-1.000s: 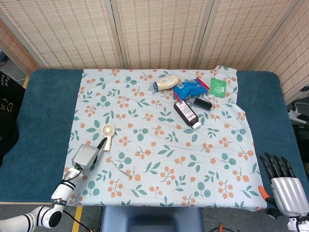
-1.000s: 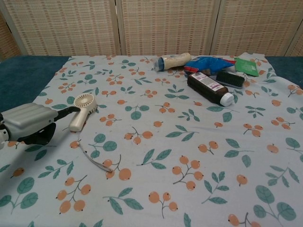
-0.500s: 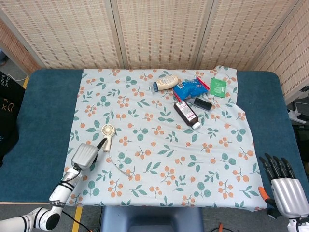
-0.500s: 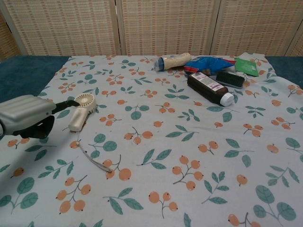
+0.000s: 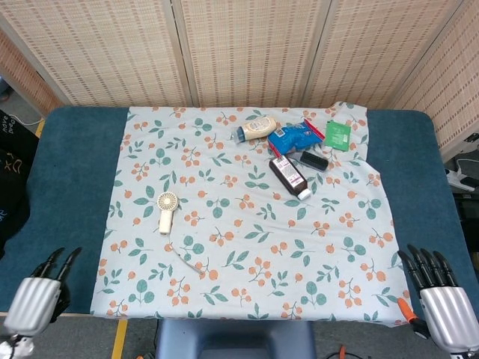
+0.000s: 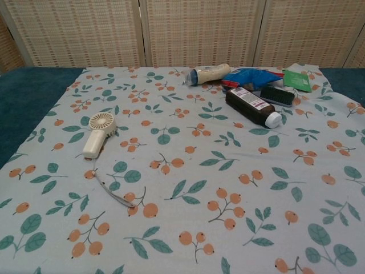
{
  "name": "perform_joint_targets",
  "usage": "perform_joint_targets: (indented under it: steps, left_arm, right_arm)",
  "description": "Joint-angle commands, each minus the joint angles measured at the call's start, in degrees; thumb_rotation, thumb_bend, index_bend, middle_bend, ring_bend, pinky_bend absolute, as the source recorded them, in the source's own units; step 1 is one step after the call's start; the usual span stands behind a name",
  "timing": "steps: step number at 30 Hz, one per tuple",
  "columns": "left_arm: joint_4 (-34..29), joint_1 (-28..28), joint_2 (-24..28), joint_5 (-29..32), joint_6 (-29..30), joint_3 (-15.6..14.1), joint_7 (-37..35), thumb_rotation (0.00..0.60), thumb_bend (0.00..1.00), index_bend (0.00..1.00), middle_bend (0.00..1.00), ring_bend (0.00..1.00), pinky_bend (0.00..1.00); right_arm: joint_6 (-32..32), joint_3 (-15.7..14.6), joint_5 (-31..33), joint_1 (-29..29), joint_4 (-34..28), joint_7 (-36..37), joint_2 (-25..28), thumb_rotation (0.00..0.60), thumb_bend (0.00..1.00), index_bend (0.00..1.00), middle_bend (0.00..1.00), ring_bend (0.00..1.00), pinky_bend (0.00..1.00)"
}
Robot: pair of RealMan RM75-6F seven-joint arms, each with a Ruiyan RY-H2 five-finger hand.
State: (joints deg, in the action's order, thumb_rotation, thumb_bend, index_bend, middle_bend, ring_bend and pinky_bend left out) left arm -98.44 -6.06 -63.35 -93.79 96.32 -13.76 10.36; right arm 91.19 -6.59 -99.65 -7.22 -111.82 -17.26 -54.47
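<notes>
Handheld fan lies on floral cloth, left hand well apart, holding nothing

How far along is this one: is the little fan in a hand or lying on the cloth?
Done, as it looks: the fan lies flat on the floral cloth, free of both hands. In hand: nothing; the left hand and the right hand sit open at the near table edge, apart from the fan. Left: the dark bottle, the cream bottle and the blue packet lie bunched at the far side, untouched.

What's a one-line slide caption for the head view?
Both hands open at the table's near edge; handheld fan lies free on floral cloth.
</notes>
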Motion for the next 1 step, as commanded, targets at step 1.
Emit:
perform_joint_targets:
  steps: [1]
  left_arm:
    - [-1.4,3.7,4.0,-4.7,4.5,-2.4,-4.4,0.559,0.38,0.0,0.0,0.0,0.06]
  right_arm:
    - [0.1,-0.4,-0.6,-0.3,-0.4,0.3,0.4,0.6,0.21,0.0,0.0,0.0,0.0]
